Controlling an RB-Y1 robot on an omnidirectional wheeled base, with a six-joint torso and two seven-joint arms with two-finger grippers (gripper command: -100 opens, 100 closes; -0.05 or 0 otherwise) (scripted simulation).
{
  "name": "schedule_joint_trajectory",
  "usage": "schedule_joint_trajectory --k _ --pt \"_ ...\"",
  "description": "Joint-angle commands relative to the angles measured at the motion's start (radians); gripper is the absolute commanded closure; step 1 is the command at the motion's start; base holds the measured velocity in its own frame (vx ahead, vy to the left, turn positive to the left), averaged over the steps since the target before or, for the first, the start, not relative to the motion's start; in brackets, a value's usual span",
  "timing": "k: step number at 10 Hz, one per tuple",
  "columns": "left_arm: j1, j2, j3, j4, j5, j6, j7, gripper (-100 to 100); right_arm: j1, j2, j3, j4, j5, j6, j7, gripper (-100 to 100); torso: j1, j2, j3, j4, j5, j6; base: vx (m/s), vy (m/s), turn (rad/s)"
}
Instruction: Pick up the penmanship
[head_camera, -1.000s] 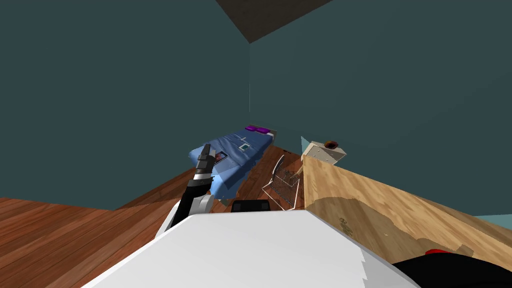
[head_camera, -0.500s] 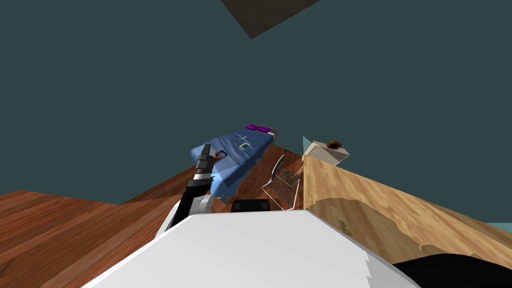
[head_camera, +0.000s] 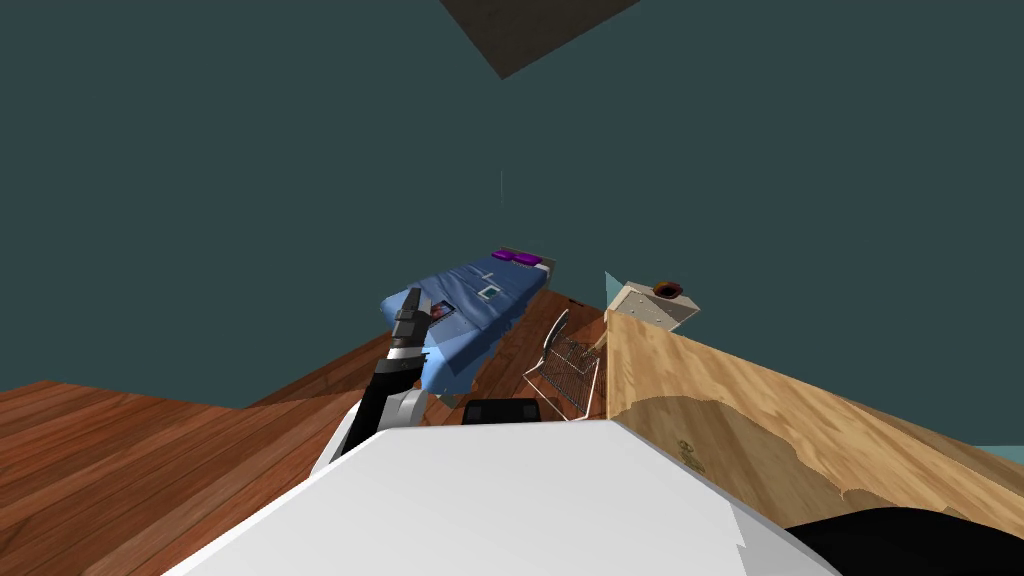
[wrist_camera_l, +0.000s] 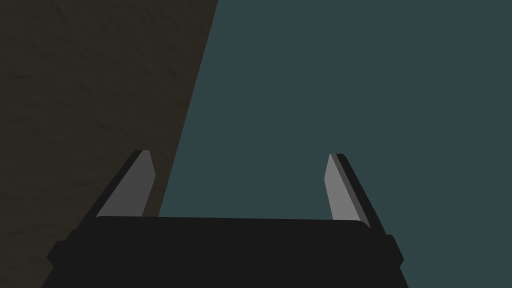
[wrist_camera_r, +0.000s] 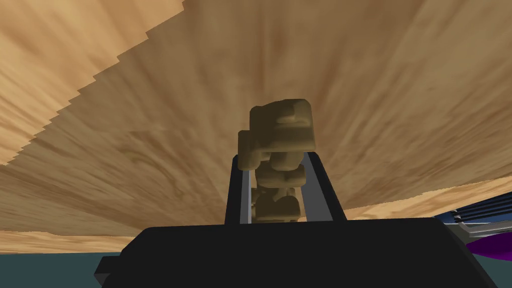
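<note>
Right gripper (wrist_camera_r: 275, 157) clenched on tan blocky penmanship piece (wrist_camera_r: 280, 125), side-pinched, presumably for lifting off pale wood-grain top (wrist_camera_r: 125, 100); contact unclear. Left gripper (wrist_camera_l: 240, 155) released, idle.

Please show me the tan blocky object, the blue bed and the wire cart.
tan blocky object (wrist_camera_r: 281, 127), right wrist view, on its upper block.
blue bed (head_camera: 475, 318), head view, on the middle of its cover.
wire cart (head_camera: 572, 362), head view, on its mesh basket.
</note>
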Motion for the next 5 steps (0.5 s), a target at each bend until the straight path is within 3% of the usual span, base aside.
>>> schedule_joint_trajectory --k 1,2,3,4,5 --pt "0.000 0.000 0.000 0.000 0.000 0.000 0.000 0 0.000 0.000 0.000 0.000 0.000 0.000 0.000 0 0.000 0.000 0.000 0.000 0.000 0.000 0.000 0.000 0.000" --pt "0.000 0.000 0.000 0.000 0.000 0.000 0.000 0 0.027 -0.033 0.003 -0.029 -0.007 -0.005 -0.015 100 0.000 0.000 0.000 0.000 0.000 0.000 0.023 0.044 -0.083" --pt "0.000 0.000 0.000 0.000 0.000 0.000 0.000 0 0.044 -0.052 0.004 -0.043 -0.012 -0.011 -0.023 100 0.003 -0.001 0.000 0.000 0.001 0.001 0.045 0.081 -0.086" --pt "0.000 0.000 0.000 0.000 0.000 0.000 0.000 0 0.039 -0.043 0.002 -0.044 -0.010 -0.002 -0.018 100 0.006 -0.002 -0.001 -0.001 0.001 0.001 0.019 0.038 -0.023" --pt "0.000 0.000 0.000 0.000 0.000 0.000 0.000 0 0.042 -0.045 0.002 -0.047 -0.010 -0.002 -0.020 0 0.004 -0.001 -0.001 0.000 0.001 0.000 0.002 0.008 0.001"
